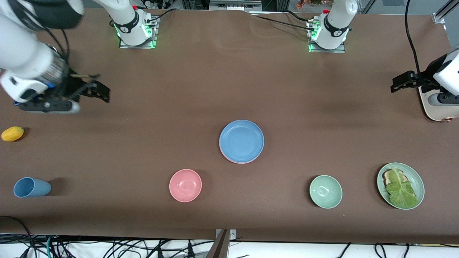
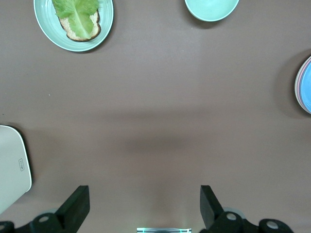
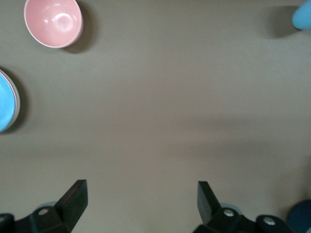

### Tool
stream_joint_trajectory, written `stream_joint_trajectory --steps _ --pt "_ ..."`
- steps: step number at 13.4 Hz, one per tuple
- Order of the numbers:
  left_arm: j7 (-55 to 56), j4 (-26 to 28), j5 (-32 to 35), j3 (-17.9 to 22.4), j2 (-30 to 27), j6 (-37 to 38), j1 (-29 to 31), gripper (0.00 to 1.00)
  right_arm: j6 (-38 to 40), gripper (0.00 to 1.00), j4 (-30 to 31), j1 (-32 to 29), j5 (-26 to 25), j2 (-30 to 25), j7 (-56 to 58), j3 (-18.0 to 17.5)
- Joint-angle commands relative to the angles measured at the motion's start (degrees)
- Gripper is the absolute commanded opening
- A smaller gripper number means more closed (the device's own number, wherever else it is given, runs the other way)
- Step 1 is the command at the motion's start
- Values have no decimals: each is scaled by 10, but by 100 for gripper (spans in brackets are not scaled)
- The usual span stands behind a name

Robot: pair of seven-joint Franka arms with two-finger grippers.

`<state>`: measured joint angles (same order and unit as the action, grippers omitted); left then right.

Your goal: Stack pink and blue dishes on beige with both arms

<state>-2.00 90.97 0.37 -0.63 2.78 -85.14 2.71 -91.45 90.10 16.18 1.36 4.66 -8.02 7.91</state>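
The round, flat, light blue matte plate (image 1: pixel 241 141) lies at the centre of the front view, on top of a stack; a thin pink rim (image 1: pixel 229 158) peeks out at its lower edge, so the pink plate appears to sit directly under it. In the left wrist view the stack's edge (image 2: pixel 302 83) shows layered pink and paler bands, which may include the beige plate at the bottom, though I cannot tell for sure. Judging from this, the stacking looks finished.

Lower in the front view sit a small, deep pink bowl (image 1: pixel 185 185), a pale green bowl (image 1: pixel 325 191), and a pale green plate with lettuce and bread (image 1: pixel 400 185). A light blue cup (image 1: pixel 31 187) lies on its side at lower left, a yellow lemon-like object (image 1: pixel 12 133) above it.

Both arms are pulled out to the edges, probably to clear the stack. The right gripper (image 1: pixel 96 89) hangs at upper left over bare brown tabletop (image 1: pixel 229 82), its fingers (image 3: pixel 73 196) spread wide and empty. The left gripper (image 1: pixel 401 81) sits at the right edge beside a cream-white device (image 1: pixel 435 105), fingers (image 2: pixel 75 206) likewise apart, holding nothing.
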Motion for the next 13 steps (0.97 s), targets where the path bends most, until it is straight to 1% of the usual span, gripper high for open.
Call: stream_joint_trajectory --steps 1,2,3,4,6,8,9,10,13 --pt "-15 -15 -2 3 7 5 -1 100 28 100 29 -86 -1 -49 59 -47" --pt "-15 -15 -2 3 7 5 -1 100 41 100 32 -135 0 -61 74 -80" --pt "-15 -15 -2 3 7 5 -1 100 43 100 41 -169 0 -72 77 -108" --pt "-15 -15 -2 3 7 5 -1 100 40 100 52 -181 0 -79 76 -119" --pt "-15 -15 -2 2 7 5 -1 100 23 100 67 -181 -1 -80 73 -119" --pt "-15 -15 -2 3 7 5 -1 100 14 100 63 -178 -7 -75 67 -119" --pt "-15 -15 -2 3 7 5 -1 100 9 100 63 -176 -21 -71 67 -120" --pt "-15 -15 -2 2 7 5 -1 100 7 100 65 -175 -32 -70 65 -126" --pt "-15 -15 -2 3 7 5 -1 100 -2 100 61 -172 -35 -67 54 -136"
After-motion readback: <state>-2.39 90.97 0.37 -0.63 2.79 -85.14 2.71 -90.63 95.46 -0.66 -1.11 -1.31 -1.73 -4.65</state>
